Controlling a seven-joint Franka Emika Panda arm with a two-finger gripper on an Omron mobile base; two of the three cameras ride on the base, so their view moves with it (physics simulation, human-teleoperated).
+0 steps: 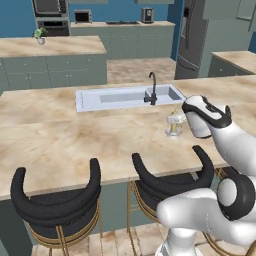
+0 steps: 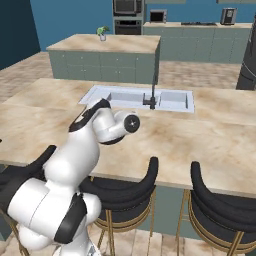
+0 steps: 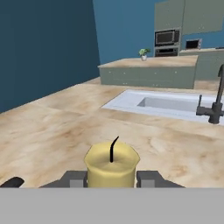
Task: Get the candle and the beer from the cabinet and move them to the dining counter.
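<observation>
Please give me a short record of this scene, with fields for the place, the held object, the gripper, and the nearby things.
place: dining counter with an inset sink and a black faucet
held object: candle, between the fingers, just above or on the counter
gripper: gripper shut on the candle
nearby: stools at the counter's near edge
beer: not on this counter

Glossy white arm (image 1: 235, 145) — rounded, dark joints

One candle (image 3: 112, 165), one steel sink (image 1: 125, 98) with one black faucet (image 1: 151, 89), three black-backed stools (image 1: 59, 200), one potted plant (image 1: 40, 35), two marble-topped islands (image 1: 60, 135), and one refrigerator (image 1: 192, 37) are counted.
</observation>
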